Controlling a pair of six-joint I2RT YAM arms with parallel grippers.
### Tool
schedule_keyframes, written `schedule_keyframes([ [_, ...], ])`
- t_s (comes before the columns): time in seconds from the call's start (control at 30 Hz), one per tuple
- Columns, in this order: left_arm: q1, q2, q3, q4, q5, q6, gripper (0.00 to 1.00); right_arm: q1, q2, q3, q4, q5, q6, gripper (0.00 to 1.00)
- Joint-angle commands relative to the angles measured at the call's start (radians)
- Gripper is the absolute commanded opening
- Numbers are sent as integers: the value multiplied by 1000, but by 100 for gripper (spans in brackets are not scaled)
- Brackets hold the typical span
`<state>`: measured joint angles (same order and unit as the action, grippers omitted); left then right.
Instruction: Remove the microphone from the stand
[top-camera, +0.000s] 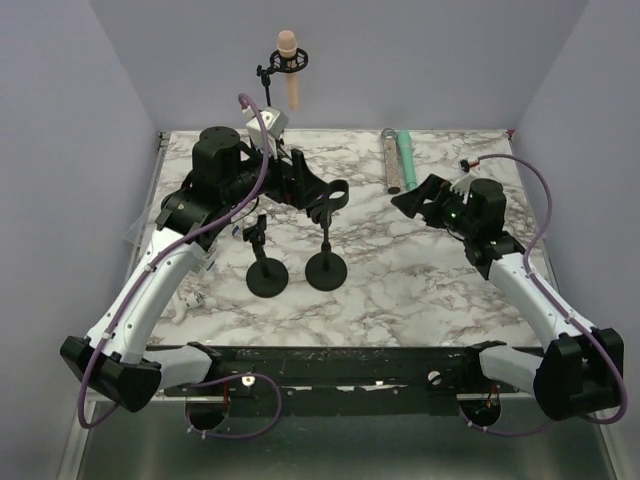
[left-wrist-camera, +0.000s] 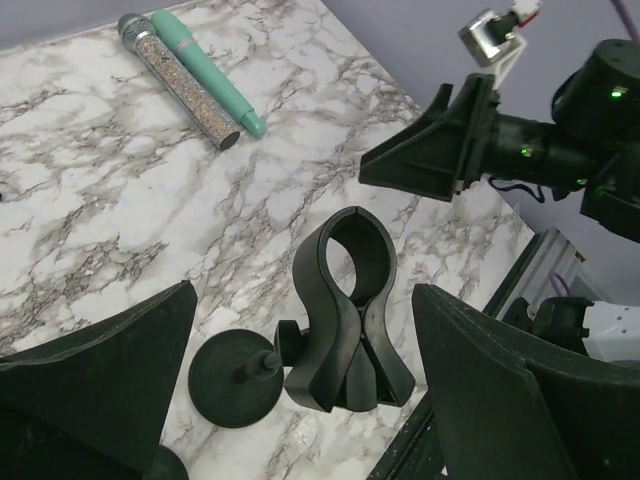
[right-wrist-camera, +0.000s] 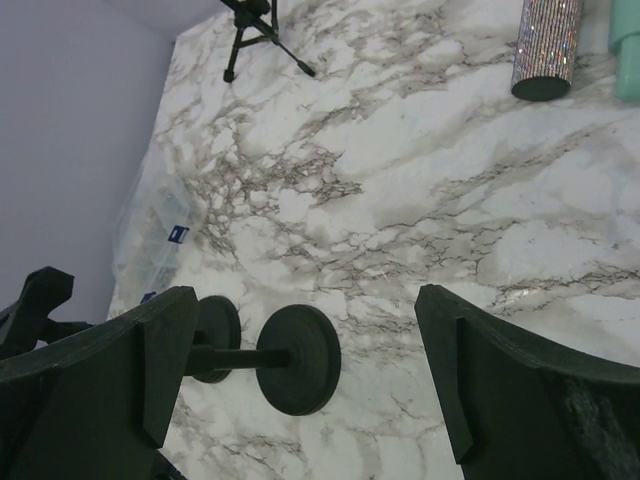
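Left wrist view has the left claw (left-wrist-camera: 305, 295) with its fingers wide apart, one on each side of the black clip (left-wrist-camera: 345, 300) of a stand (left-wrist-camera: 235, 380), gripping nothing. The clip is empty, and I judge the step in hand a grasp of the clip itself. That claw should close evenly on the clip so that neither finger snags the clip's loop and tips the light stand.

At the back, a pink microphone (top-camera: 289, 65) sits in a tripod holder, well apart from both claws.

Farther right, two microphones lie flat at the far edge of the marble table (top-camera: 420, 290), side by side and touching or nearly so. One is a glitter microphone (left-wrist-camera: 178, 82), silver and sparkling, with a mesh head and a flat dark butt. The other is a plain green microphone (left-wrist-camera: 210, 72). Which of them belongs to the clip I cannot tell.

The right claw (right-wrist-camera: 305, 300) hangs spread wide above the table, empty. It should rise before it swings, so as not to nudge them.
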<state>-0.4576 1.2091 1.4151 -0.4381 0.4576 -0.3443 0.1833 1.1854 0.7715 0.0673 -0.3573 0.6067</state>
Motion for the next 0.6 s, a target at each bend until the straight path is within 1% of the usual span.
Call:
schedule_keyframes([
  [0.0, 14, 40, 30, 6, 23, -17, 88, -1, -110, -7, 33, 44, 3, 100],
  [0.1, 16, 71, 21, 18, 50, -19, 82, -1, -191, -54, 110, 48, -39, 100],
  [0.17, 16, 86, 6, 31, 69, -19, 78, -1, -215, -70, 124, 55, -59, 100],
  [0.33, 16, 112, -44, 49, 104, -21, 69, -1, -170, -53, 71, 64, -80, 100],
  [0.57, 16, 80, -185, 72, 62, -3, 65, -2, -127, -57, 86, 37, -69, 99],
])
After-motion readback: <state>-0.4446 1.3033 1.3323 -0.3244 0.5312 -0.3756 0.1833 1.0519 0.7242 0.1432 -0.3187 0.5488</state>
